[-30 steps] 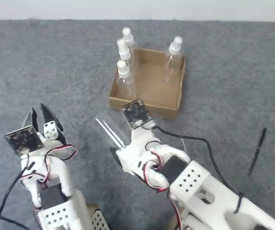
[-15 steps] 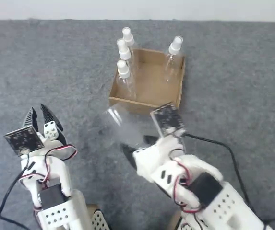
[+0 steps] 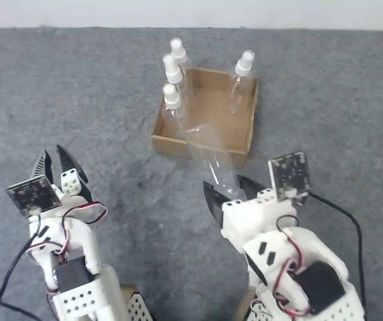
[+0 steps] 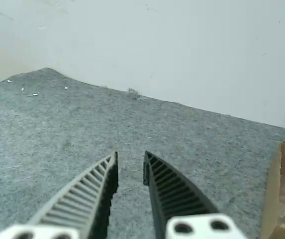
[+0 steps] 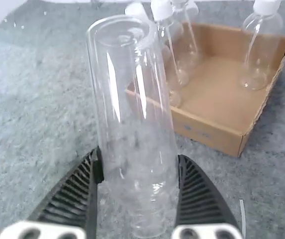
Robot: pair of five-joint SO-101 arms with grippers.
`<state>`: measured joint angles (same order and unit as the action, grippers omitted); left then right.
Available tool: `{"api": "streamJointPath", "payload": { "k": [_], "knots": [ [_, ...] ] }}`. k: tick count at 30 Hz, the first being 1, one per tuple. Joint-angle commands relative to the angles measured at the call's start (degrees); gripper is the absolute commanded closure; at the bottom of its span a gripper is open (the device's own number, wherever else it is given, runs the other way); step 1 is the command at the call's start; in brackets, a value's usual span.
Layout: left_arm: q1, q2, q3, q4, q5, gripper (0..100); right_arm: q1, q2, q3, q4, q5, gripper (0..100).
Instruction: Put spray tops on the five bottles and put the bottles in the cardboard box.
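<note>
Gripping a clear bottle (image 5: 132, 124) near its lower end, the right pincer (image 5: 138, 164) sits on the near side of the desk (image 3: 97, 100), one black ribbed finger pressed to each side of the glass. The end inside the grip is hidden, so I cannot tell whether a spray top is fitted. The bottle's flat base points up and away from the pincer. From the high view the right pincer (image 3: 228, 194) holds this bottle (image 3: 211, 157) tilted toward the cardboard box (image 3: 168, 144), with its far end over the box's near wall. The left pincer (image 3: 53, 157) hangs to the side, well apart from the box. In the left wrist view the left pincer (image 4: 130, 159) has its fingers slightly parted with nothing between them, over bare grey felt. Farther back, the box stands open-topped on the desk. Four capped bottles stand upright inside it, three (image 3: 176, 110) (image 3: 172, 73) (image 3: 178, 50) in a row along one side wall and one (image 3: 242, 80) at the far corner of the opposite side. Beyond the desk edge rises a pale wall (image 4: 182, 50).
</note>
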<state>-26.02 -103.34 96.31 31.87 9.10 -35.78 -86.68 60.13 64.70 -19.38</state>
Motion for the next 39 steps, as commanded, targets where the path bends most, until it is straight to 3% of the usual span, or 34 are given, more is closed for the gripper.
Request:
{"api": "streamJointPath", "payload": {
  "k": [1,7,27,33,39],
  "knots": [
    [0.00,-0.26,-1.54,-1.85,0.53,92,0.84,-5.23,-4.40,2.59,0.97,96.9],
    [0.00,-0.26,-1.54,-1.85,0.53,92,2.51,-9.01,-4.40,4.62,0.97,96.9],
    [0.00,-0.26,-1.54,-1.85,0.53,92,30.02,-9.54,-3.96,6.11,0.62,96.9],
    [0.00,-0.26,-1.54,-1.85,0.53,92,33.10,-9.10,-3.96,13.32,0.62,96.9],
    [0.00,-0.26,-1.45,-1.85,0.44,92,35.38,-7.43,-4.04,14.11,-1.32,99.1]
  ]
}}
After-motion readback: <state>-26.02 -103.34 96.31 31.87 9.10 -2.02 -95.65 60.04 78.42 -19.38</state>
